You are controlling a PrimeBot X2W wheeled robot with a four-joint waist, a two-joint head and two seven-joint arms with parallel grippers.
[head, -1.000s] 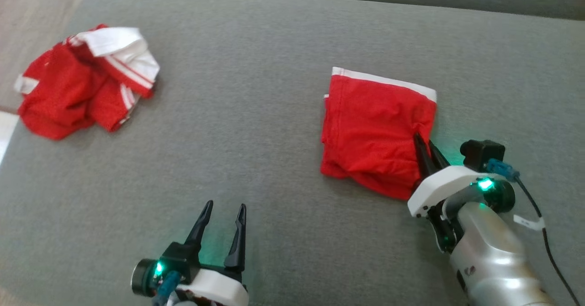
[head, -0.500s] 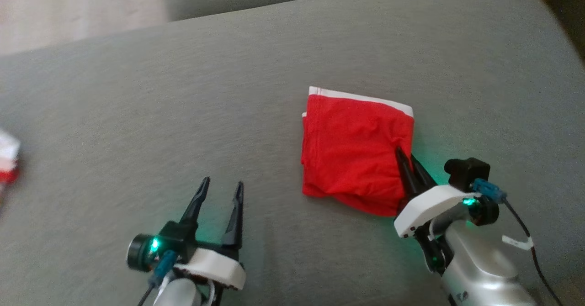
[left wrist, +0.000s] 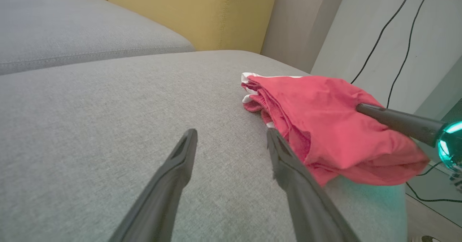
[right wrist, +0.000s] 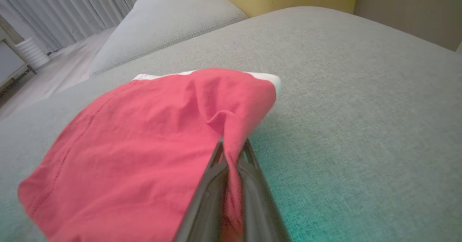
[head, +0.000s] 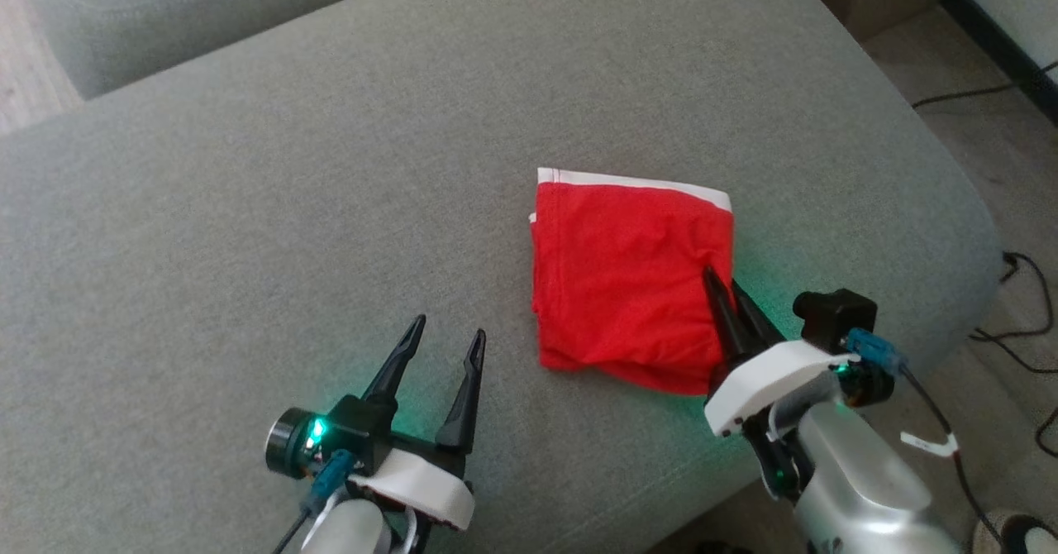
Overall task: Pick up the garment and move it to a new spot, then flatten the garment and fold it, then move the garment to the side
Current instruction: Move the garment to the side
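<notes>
Right gripper, lower right: fingers clamped on folded red garment edge. Left gripper, lower centre: fingers apart, over grey cushion.

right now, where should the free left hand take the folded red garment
Probably the garment's near left corner, coming from the left: the layered edges lie exposed there, and the right hand pinches the near right edge.
</notes>
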